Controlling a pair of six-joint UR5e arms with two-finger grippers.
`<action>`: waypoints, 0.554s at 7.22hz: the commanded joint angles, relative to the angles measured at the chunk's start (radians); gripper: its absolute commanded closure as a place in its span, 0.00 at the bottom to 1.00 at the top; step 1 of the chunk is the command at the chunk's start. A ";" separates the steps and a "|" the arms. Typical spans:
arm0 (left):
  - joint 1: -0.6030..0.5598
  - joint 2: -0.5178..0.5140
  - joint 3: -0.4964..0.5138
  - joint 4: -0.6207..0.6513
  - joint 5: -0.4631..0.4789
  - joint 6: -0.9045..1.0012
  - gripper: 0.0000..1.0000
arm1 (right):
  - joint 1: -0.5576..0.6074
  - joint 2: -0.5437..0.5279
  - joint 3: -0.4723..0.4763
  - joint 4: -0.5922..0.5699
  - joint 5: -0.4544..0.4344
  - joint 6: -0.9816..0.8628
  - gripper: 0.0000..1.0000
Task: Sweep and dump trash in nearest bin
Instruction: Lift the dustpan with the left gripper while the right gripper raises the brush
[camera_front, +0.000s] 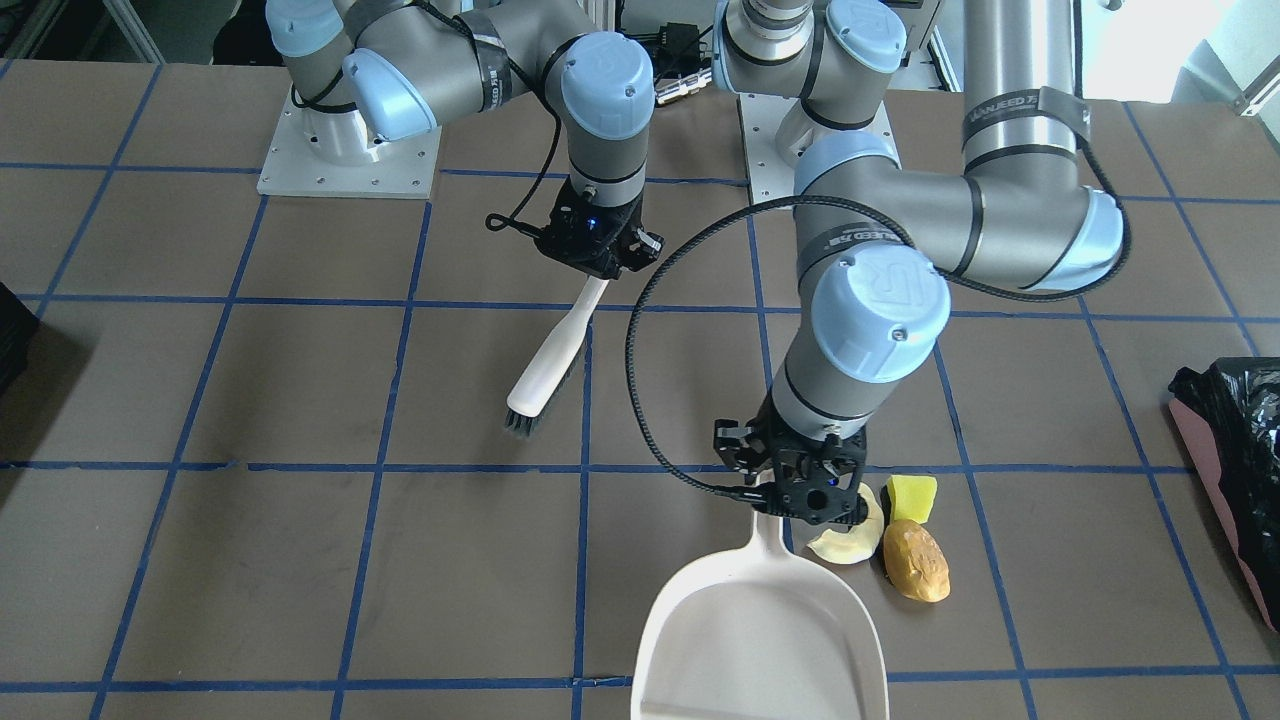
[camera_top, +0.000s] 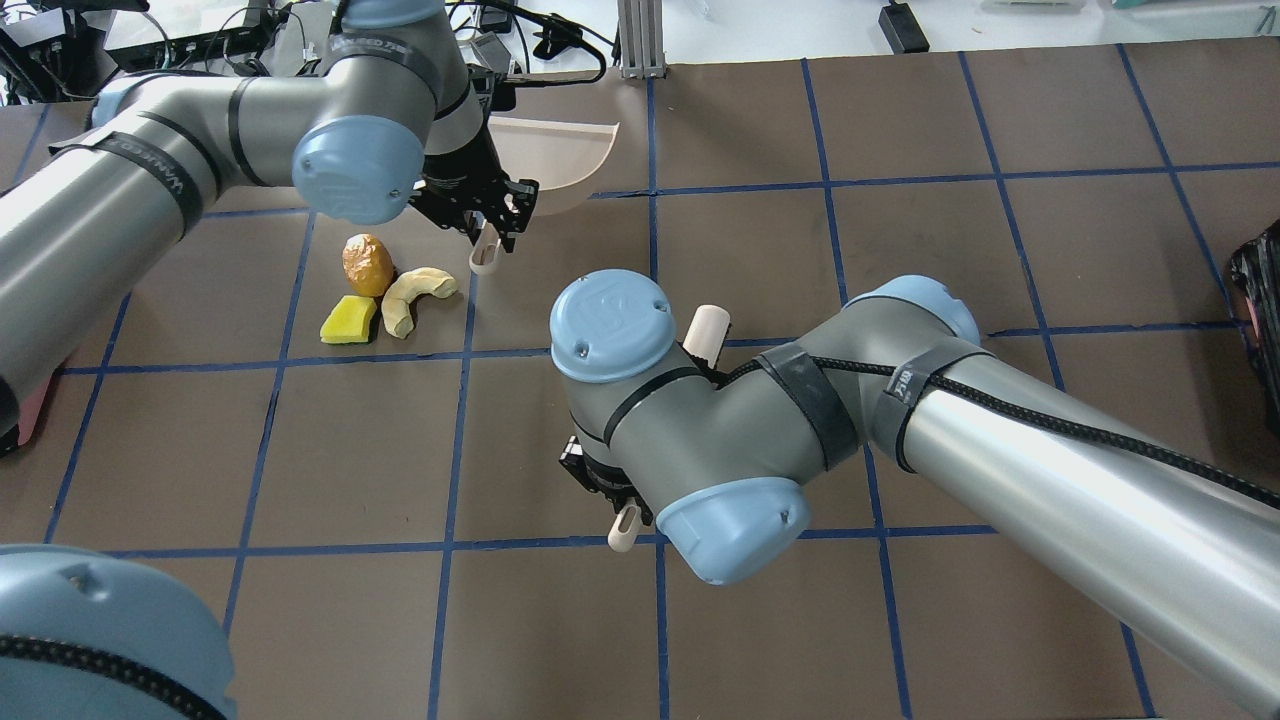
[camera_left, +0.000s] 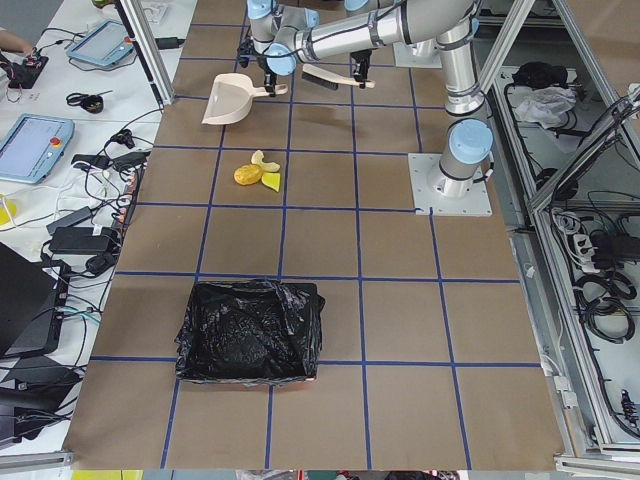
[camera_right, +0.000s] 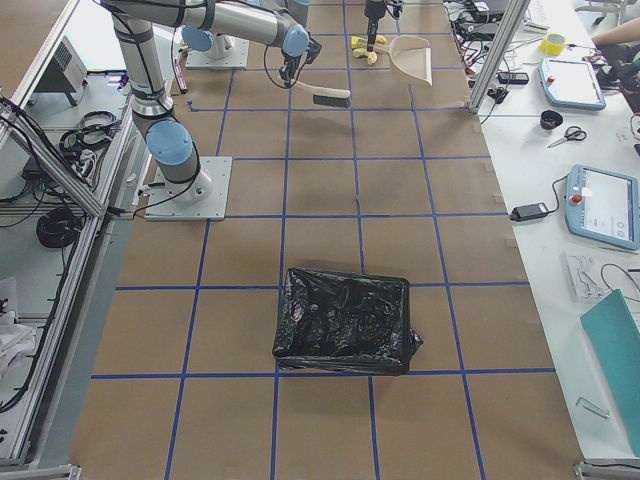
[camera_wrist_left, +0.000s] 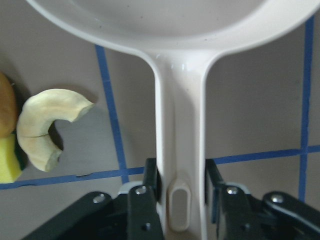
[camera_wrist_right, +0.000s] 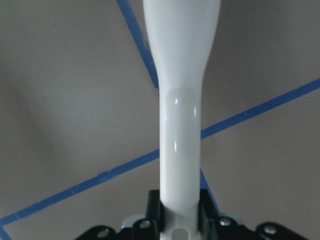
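Note:
Three trash pieces lie together: a pale curved slice (camera_front: 848, 543) (camera_top: 415, 295) (camera_wrist_left: 45, 127), a yellow wedge (camera_front: 912, 496) (camera_top: 348, 320) and an orange-brown lump (camera_front: 916, 562) (camera_top: 367, 263). My left gripper (camera_front: 805, 495) (camera_top: 487, 228) (camera_wrist_left: 181, 175) is shut on the handle of the white dustpan (camera_front: 760, 640) (camera_top: 550, 150) (camera_wrist_left: 170, 30), right beside the slice. My right gripper (camera_front: 600, 250) (camera_wrist_right: 180, 210) is shut on the handle of the white brush (camera_front: 545, 365) (camera_wrist_right: 181, 75), about one tile from the trash. The pink-sided bin with its black bag (camera_front: 1240, 440) (camera_left: 250, 330) stands at the table's left end.
A second black-lined container (camera_right: 345, 320) (camera_top: 1262, 290) stands towards the table's right end. A plain black object (camera_front: 10, 330) is at that side's edge. The two arm bases (camera_front: 350, 160) are at the robot's side. Blue tape lines mark the brown tabletop (camera_front: 250, 580).

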 joint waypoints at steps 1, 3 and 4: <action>0.092 0.061 -0.004 -0.077 0.066 0.210 1.00 | 0.002 0.121 -0.148 0.007 0.010 0.070 1.00; 0.200 0.106 -0.013 -0.117 0.070 0.509 1.00 | 0.004 0.170 -0.216 0.011 0.066 0.181 1.00; 0.252 0.120 -0.021 -0.129 0.065 0.591 1.00 | 0.010 0.193 -0.250 0.016 0.067 0.187 1.00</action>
